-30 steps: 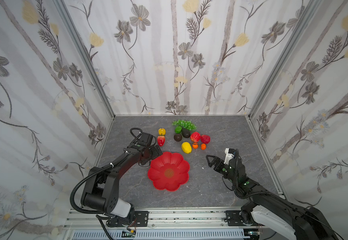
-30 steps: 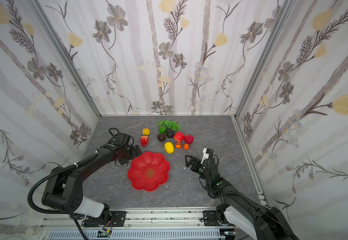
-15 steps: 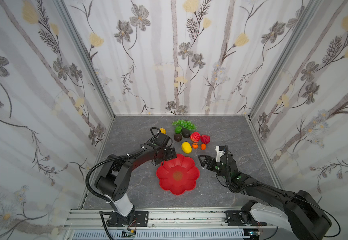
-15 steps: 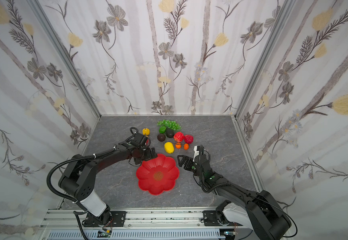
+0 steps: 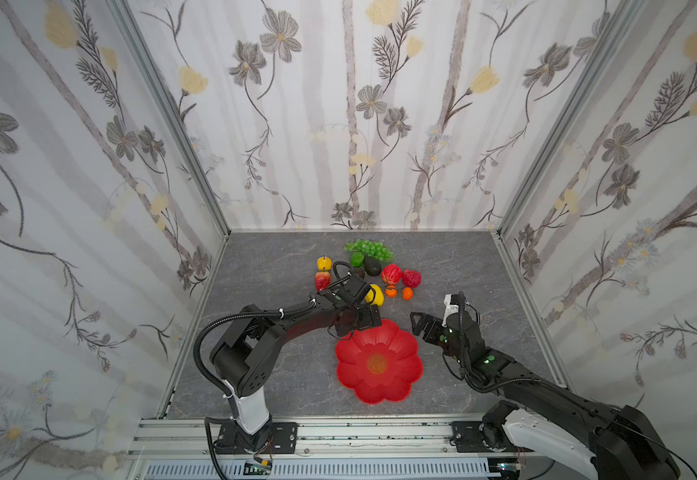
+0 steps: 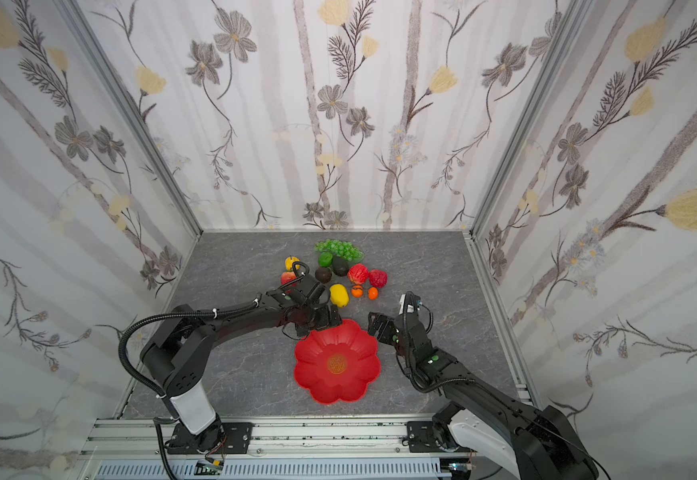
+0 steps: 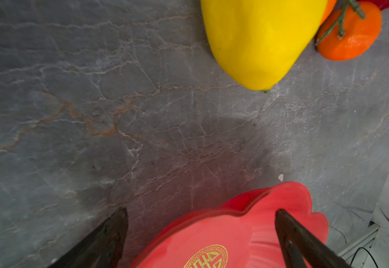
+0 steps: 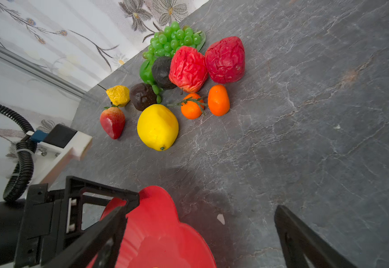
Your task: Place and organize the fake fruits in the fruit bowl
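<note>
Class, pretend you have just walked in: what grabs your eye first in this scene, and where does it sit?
The empty bright red fruit bowl sits centre-front on the grey table. Behind it huddle the colourful fake fruits, the yellow lemon nearest. The open left gripper and right gripper hover at the bowl's far rim and right side.

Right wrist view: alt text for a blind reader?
Fake fruits cluster on a grey marbled tabletop, the yellow lemon nearest a red scalloped fruit bowl close to the camera. Two open black fingers stand wide apart, the bowl's rim between them.
</note>
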You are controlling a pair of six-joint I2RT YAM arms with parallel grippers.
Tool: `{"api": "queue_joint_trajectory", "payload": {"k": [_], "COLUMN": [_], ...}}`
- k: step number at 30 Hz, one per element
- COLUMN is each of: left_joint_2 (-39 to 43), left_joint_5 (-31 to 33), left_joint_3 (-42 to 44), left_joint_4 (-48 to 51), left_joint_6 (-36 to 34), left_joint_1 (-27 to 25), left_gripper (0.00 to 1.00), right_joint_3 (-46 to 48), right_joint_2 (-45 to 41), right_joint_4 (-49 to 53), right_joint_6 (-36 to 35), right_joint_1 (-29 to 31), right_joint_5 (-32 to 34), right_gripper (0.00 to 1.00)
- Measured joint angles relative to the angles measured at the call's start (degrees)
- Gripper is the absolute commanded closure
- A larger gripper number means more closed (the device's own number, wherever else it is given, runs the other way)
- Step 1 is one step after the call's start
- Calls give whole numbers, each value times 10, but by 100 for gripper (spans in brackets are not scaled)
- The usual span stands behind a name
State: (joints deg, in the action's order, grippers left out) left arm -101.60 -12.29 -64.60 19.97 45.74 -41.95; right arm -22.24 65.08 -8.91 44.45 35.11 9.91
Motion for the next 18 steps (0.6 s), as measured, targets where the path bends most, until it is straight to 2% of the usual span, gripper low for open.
{"api": "queue_joint_trajectory", "payload": {"k": [5, 13, 18], "left_joint_2": [49, 140, 117], "left_joint_5": [6, 77, 119], "left_joint_3": [1, -8, -58], "left_joint_4": [10, 95, 128], "left_joint_6": [-10, -78, -103], "left_joint_1": [14, 134, 190], "left_gripper": [0, 0, 0], "right_joint_3": [-5, -50, -57], "right_joint_2": [-14, -29, -71], "right_joint_4": [15, 25, 57], "right_joint_6": [-16, -60, -92], "right_joint_1": [0, 1, 0], "right_joint_5": [9, -3, 36], "right_gripper": [0, 0, 0]}}
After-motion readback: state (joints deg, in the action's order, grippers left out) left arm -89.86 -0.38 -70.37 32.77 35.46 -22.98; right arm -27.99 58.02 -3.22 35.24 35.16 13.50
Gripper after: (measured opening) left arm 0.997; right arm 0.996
